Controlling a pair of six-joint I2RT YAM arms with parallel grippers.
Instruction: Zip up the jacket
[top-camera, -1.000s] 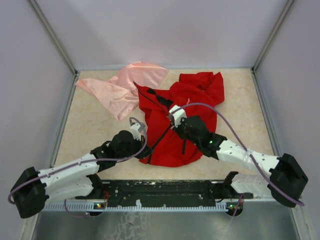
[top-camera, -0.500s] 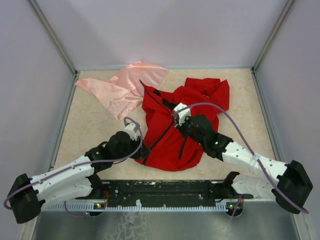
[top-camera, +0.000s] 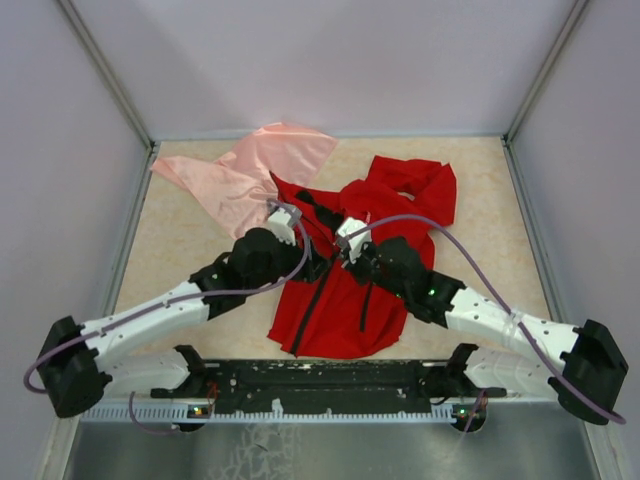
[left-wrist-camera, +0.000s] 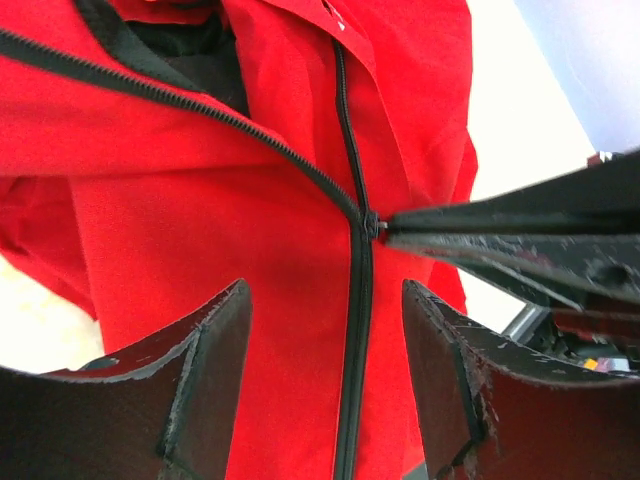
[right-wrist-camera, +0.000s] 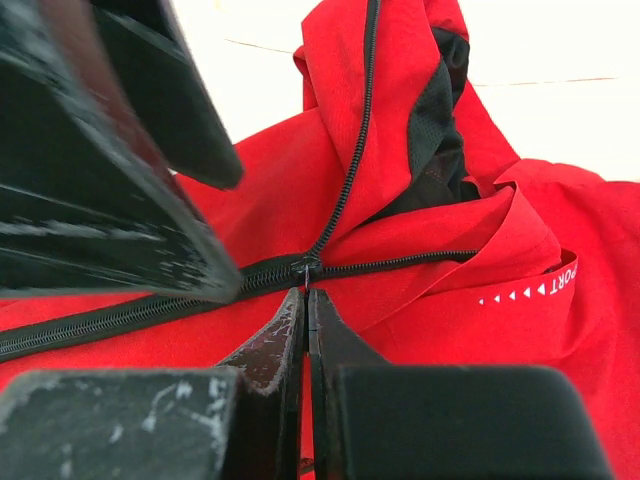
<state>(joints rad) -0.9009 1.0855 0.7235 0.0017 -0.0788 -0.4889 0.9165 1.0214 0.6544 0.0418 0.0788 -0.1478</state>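
The red jacket (top-camera: 395, 195) lies in the middle of the table, its black zipper (left-wrist-camera: 355, 330) joined below the slider (left-wrist-camera: 371, 224) and split into two open tracks above it. My right gripper (right-wrist-camera: 306, 292) is shut on the zipper pull, right at the slider (right-wrist-camera: 306, 268), and it comes in from the right in the left wrist view. My left gripper (left-wrist-camera: 325, 288) is open just above the red cloth, its fingers (left-wrist-camera: 215, 370) on either side of the closed zipper and below the slider, holding nothing. In the top view both grippers meet at the jacket's front (top-camera: 330, 262).
A pale pink shiny cloth (top-camera: 255, 170) lies at the back left, touching the jacket's collar side. Grey walls close in the table on three sides. The black base rail (top-camera: 320, 380) runs along the near edge, just below the jacket's hem (top-camera: 300, 340).
My left gripper has opened, let go of the jacket's lower front and moved up toward the slider. The freed hem has dropped toward the near edge. The right gripper stays shut on the pull.
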